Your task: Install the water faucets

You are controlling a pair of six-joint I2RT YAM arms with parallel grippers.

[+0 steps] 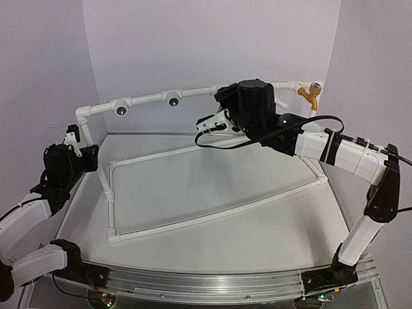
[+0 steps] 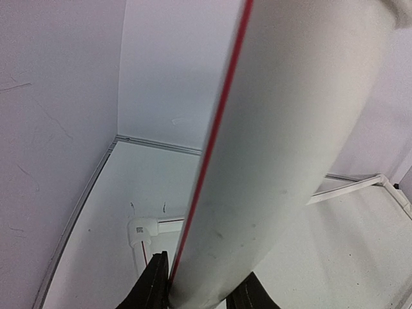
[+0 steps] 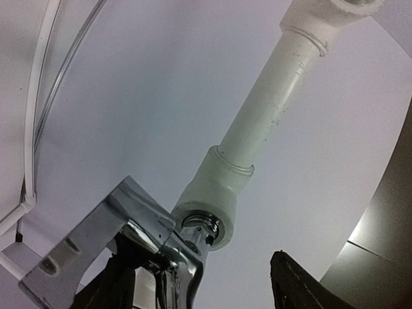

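grip report: your left end effector [image 2: 201, 291] is clenched on an upright of the white pipe frame [image 1: 212, 215]. the pipe, with its thin red line, fills most of the left wrist view, and a dark finger [image 2: 153, 283] presses on each side of it. past that end effector, low down, you can see a corner elbow of the frame and the pale bench [image 1: 257, 238].

your right end effector [image 3: 199, 261] is up at the frame's top rail with its jaws released. the silver faucet [image 3: 122, 235] sits between them, close against the left finger. the right finger [image 3: 302, 283] stands clear, with open wall showing in the gap. the faucet's threaded end is in the mouth of a white socket fitting [image 3: 215, 193] directly above the end effector, and a pipe climbs from there to another fitting.

from the top camera, the right wrist's black body hides that stretch of rail, so you cannot see the faucet there. a black cable [image 1: 219, 143] loops just under the wrist. two tee fittings [image 1: 172, 100] with dark holes sit on the rail to the left of the right end effector. the orange-yellow faucet [image 1: 309, 94] hangs at the rail's far right end, well apart from it.
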